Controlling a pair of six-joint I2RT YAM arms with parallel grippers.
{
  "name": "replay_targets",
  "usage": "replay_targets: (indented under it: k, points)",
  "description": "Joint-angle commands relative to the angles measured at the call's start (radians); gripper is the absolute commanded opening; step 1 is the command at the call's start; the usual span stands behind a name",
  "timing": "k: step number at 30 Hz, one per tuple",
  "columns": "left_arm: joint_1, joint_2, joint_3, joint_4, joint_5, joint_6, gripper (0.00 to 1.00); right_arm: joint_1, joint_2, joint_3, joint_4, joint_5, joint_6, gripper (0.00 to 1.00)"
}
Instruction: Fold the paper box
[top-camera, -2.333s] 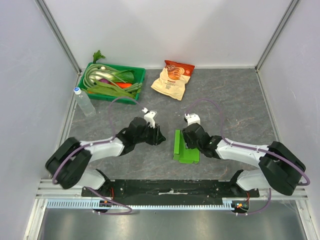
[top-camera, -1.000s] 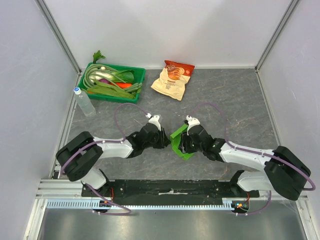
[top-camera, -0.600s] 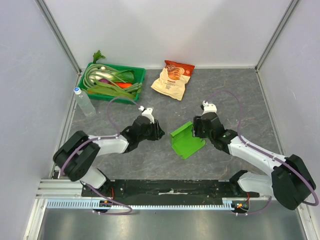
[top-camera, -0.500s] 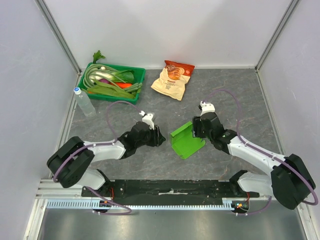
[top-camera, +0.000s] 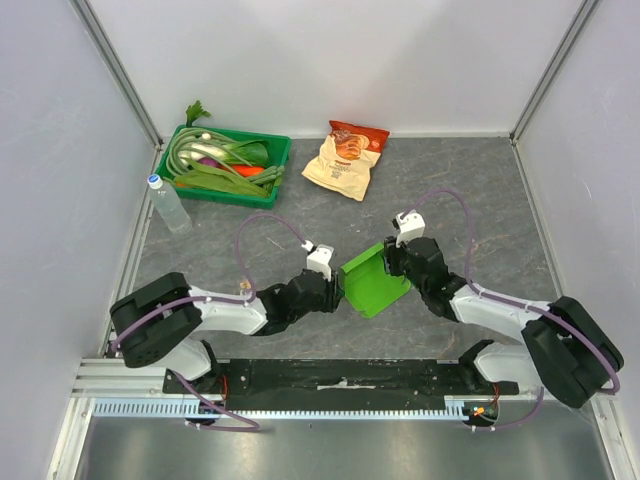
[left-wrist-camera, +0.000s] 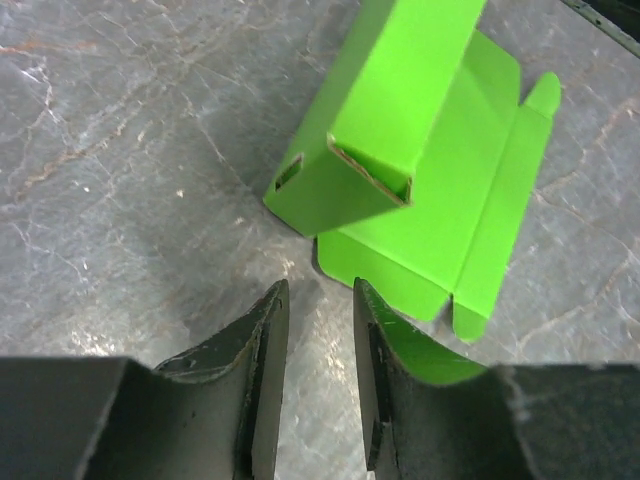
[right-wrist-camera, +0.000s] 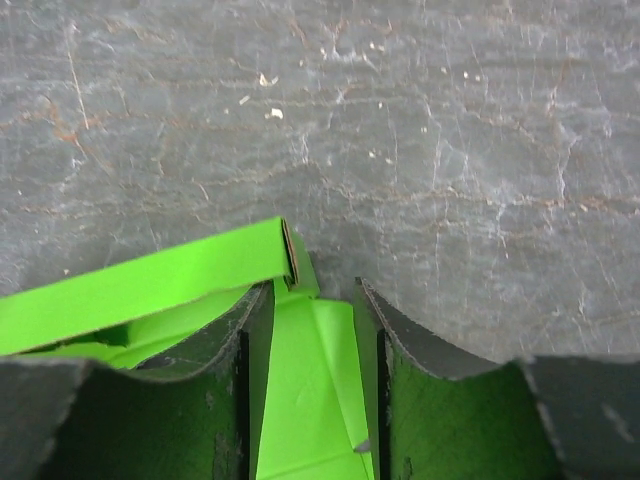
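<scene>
The lime-green paper box lies in the middle of the table, one panel standing up at its far left side. In the left wrist view the box shows a raised hollow panel over flat flaps. My left gripper sits at the box's left edge, its jaws a little apart and empty, just short of the nearest flap. My right gripper is at the box's far right corner. Its jaws stand apart over a flat green flap, beside the raised panel.
A dark green tray of vegetables stands at the back left, with a clear water bottle standing in front of it. A beige-and-red snack bag lies at the back middle. White walls close in three sides.
My left gripper has moved right and nearer, up to the box's left edge. My right gripper has moved farther back, to the box's far right corner, and the panel still stands up.
</scene>
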Motion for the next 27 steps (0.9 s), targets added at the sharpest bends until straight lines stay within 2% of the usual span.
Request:
replay_targets:
  k: [1,6,10,14,16,21,27]
  points:
    - [-0.014,0.055,0.071,0.042,-0.143,-0.014,0.39,0.0,0.041,-0.016,0.198,-0.02,-0.037,0.43]
    - [-0.051,0.072,0.086,0.073,-0.191,0.001,0.44,0.0,0.09,-0.016,0.258,-0.009,-0.03,0.39]
    - [-0.056,0.088,0.102,0.071,-0.229,0.001,0.41,0.0,0.115,-0.015,0.275,-0.03,-0.036,0.31]
    - [-0.068,0.086,0.105,0.065,-0.252,-0.014,0.41,0.0,0.118,-0.045,0.342,-0.034,-0.03,0.34]
    - [-0.072,0.089,0.102,0.065,-0.275,-0.03,0.45,0.0,0.129,-0.059,0.376,-0.034,-0.031,0.37]
    - [-0.076,0.128,0.117,0.062,-0.315,-0.059,0.44,0.0,0.169,-0.073,0.436,-0.053,-0.021,0.37]
    - [-0.076,0.152,0.14,0.054,-0.439,-0.062,0.47,0.0,0.192,-0.082,0.471,-0.078,0.007,0.36]
